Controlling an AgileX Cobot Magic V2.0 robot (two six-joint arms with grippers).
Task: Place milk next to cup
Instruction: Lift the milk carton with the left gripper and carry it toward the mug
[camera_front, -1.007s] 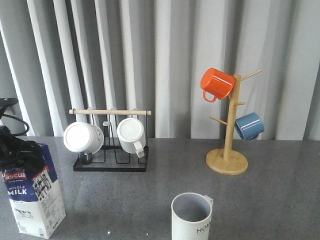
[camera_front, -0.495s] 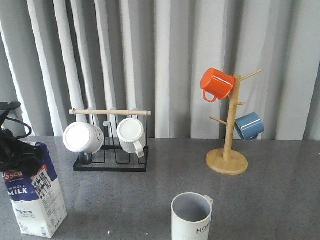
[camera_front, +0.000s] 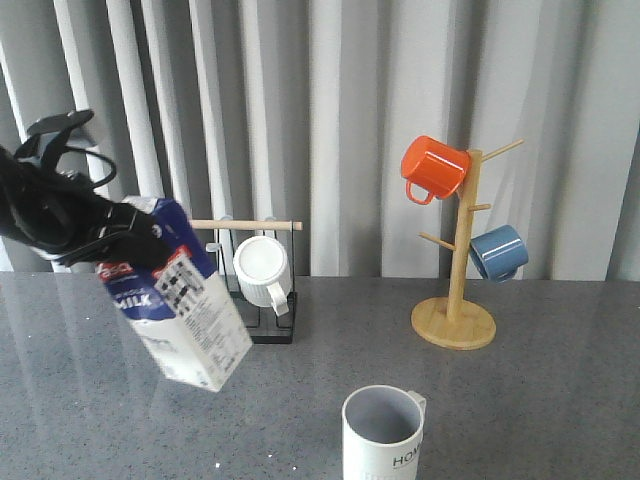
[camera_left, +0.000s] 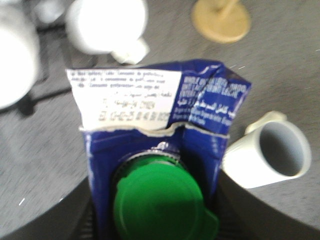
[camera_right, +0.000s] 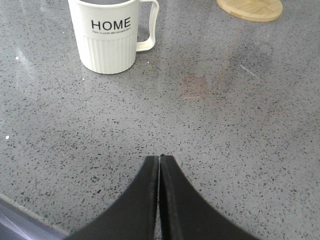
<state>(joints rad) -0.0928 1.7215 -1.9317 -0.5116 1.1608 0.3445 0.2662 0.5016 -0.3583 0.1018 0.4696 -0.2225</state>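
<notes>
The milk (camera_front: 185, 310), a blue-and-white carton, hangs tilted above the table at the left, its base pointing toward the middle. My left gripper (camera_front: 122, 235) is shut on its top. From the left wrist, the milk (camera_left: 155, 115) fills the view with its green cap (camera_left: 160, 205) nearest, and dark fingers (camera_left: 240, 210) press its sides. The cup (camera_front: 385, 435), a cream ribbed mug reading "HOME", stands at the front centre, below and to the right of the carton. My right gripper (camera_right: 159, 159) is shut on nothing, low over the table, some way short of the cup (camera_right: 107, 37).
A black wire rack (camera_front: 270, 325) with a white mug (camera_front: 262, 270) stands behind the carton. A wooden mug tree (camera_front: 455, 320) at the back right carries an orange mug (camera_front: 433, 167) and a blue mug (camera_front: 498, 252). Grey curtains close the back.
The carton stood on the table at the far left; now my left gripper has lifted it up and to the right, and it is tilted.
</notes>
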